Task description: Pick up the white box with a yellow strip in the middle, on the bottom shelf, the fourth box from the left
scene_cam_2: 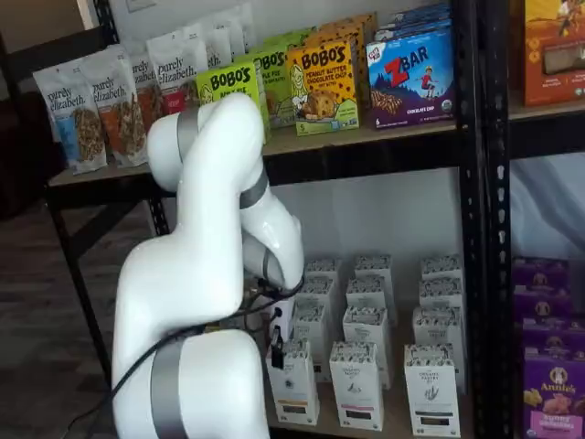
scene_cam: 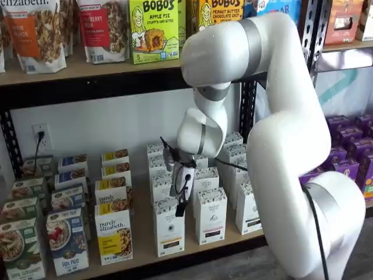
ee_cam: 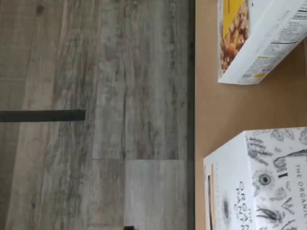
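My pincer (scene_cam: 182, 205) hangs wide, empty, just above the front white box (scene_cam: 169, 228) on the bottom shelf (scene_cam: 192, 248); I'd centre it, then descend straight.

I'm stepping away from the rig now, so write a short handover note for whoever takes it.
Hand: hangs in front of the white box, nothing held; the frames don't show a gap between its fingers.
White box: upright at the front edge of the bottom shelf, in its row, untouched.
Done: approach only.
Left: close on the box, lift it off the shelf.
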Controlling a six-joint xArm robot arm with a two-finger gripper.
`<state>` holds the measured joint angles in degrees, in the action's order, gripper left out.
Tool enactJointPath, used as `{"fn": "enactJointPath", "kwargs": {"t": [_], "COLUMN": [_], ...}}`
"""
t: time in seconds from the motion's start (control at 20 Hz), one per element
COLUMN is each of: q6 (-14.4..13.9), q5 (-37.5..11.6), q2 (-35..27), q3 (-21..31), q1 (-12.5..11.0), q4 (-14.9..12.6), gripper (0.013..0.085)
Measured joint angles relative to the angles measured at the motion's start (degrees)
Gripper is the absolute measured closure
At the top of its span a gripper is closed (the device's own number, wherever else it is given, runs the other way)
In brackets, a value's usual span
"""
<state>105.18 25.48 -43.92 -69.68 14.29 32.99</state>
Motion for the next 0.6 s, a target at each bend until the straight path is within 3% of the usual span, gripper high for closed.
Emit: {"fn": "enactJointPath", "kwargs": {"t": [0.25, 0.45, 0.6], "q6": [-0.8, 1.9, 0.9], "q5": [-1.4, -3.1, -3.4], "q2": [-2.0, -3.8, -5.1], "q3": [-2.0, -3.7, -5.4], "q1": [0.6, 1.1, 1.0], "q4": [-0.3, 3.2, 2.0], "gripper": [0.0130, 0.0130, 0.0130]}}
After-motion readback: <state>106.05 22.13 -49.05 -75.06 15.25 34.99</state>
